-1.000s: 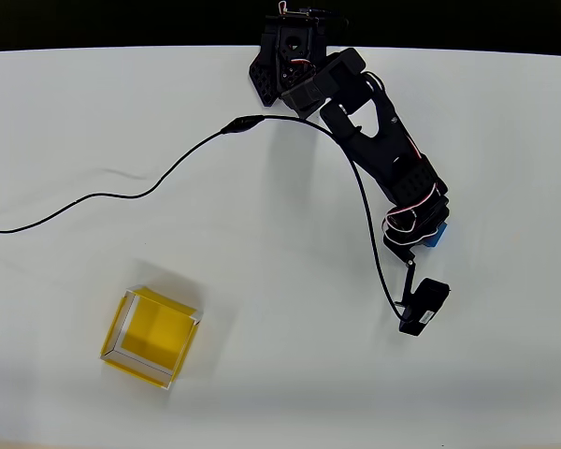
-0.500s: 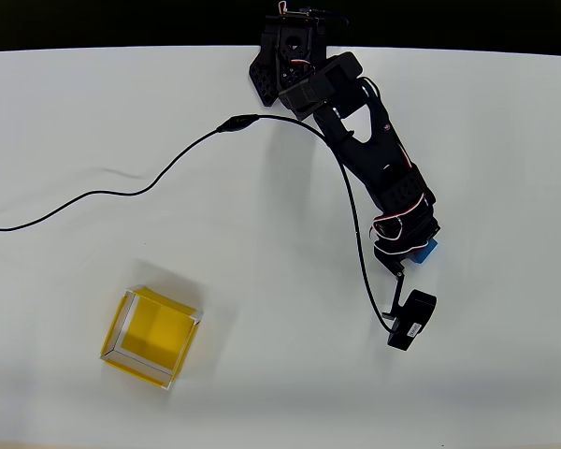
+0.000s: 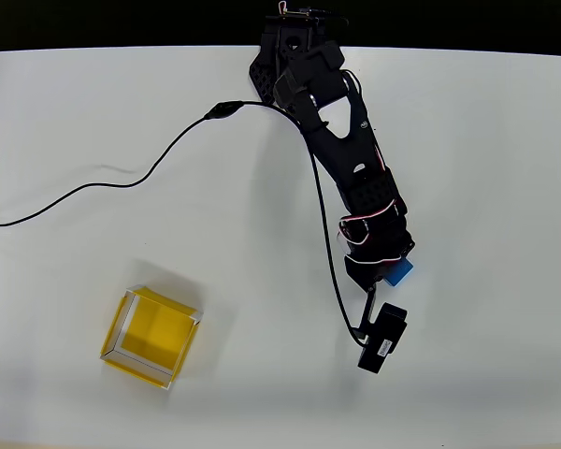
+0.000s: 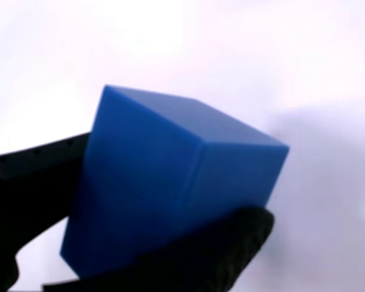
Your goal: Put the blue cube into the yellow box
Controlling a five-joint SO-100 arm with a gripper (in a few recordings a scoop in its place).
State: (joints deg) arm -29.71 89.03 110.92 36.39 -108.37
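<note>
The claw (image 4: 140, 243) is clamped on the blue cube (image 4: 170, 188), black fingers (image 4: 42, 164) pressing opposite faces.

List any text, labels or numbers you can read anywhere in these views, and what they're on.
None can be read.
Blue cube, held in the jaws: plain faces, no print.
Yellow box: no markings.
Small pale patch on the black module at the arm's tip: too small to read.

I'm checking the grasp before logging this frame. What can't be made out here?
- Overhead view: most of the blue cube is hidden under the arm; one corner shows.
- Overhead view: the tool's fingers are covered by the wrist.
- Wrist view: the blue cube is cut off by the lower edge; the table behind it is blurred.
- Overhead view: how high the cube is above the table.
</note>
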